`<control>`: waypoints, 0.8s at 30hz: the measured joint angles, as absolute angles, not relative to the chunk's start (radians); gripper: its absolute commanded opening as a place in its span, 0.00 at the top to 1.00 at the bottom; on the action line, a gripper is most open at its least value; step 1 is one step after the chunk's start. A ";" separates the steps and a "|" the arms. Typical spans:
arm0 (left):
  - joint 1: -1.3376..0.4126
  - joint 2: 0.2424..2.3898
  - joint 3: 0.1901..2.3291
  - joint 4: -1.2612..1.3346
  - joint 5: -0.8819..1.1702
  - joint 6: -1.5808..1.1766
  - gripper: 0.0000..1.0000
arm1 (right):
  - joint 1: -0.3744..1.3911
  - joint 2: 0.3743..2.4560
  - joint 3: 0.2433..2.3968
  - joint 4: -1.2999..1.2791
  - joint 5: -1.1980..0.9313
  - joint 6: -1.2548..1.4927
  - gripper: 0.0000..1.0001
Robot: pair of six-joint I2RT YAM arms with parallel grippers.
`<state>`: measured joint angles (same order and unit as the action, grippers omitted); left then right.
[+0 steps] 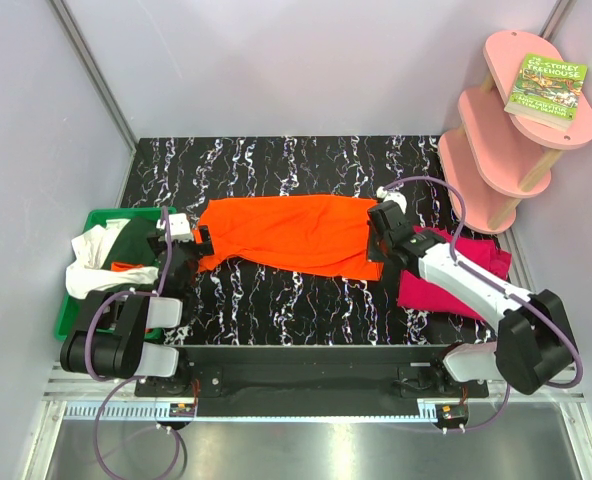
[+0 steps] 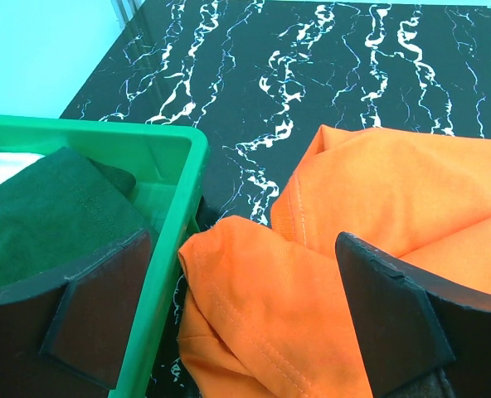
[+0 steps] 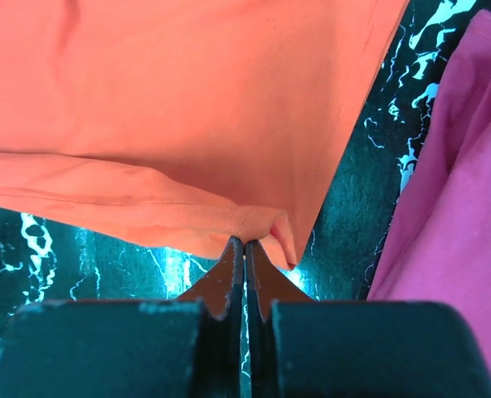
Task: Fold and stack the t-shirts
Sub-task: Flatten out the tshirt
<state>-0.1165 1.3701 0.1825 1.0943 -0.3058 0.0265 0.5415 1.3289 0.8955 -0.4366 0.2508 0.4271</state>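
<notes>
Cloth spread lengthways across the table (image 1: pixel 276 160), the orange t-shirt (image 1: pixel 286 235) lies between the green bin (image 2: pixel 175 207) at its left end and the magenta t-shirt (image 1: pixel 431 295) just beside its right end, so an uneven pull could drag it crooked or onto either neighbour. The left gripper (image 2: pixel 245 290) stands wide open over the rumpled left end, holding nothing, and only the right gripper (image 3: pixel 244 249) has the shirt, its jaws shut on a small pucker of hem. That thin pinch may slip, and a grasp on the left could catch the bin's rim.
</notes>
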 measured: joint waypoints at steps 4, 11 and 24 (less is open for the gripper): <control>-0.117 1.370 0.183 1.094 -0.306 0.027 0.01 | 0.542 1.366 0.901 -0.434 0.254 0.422 1.00; -0.117 1.370 0.183 1.094 -0.306 0.027 0.01 | 0.542 1.410 0.935 -0.406 0.294 0.416 1.00; -0.117 1.370 0.183 1.094 -0.306 0.027 0.01 | 0.543 1.448 0.945 -0.379 0.400 0.426 1.00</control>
<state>-0.1165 1.3701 0.1829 1.0943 -0.3058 0.0265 0.5430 1.4475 0.9447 -0.3790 0.3996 0.4263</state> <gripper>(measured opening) 0.985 0.011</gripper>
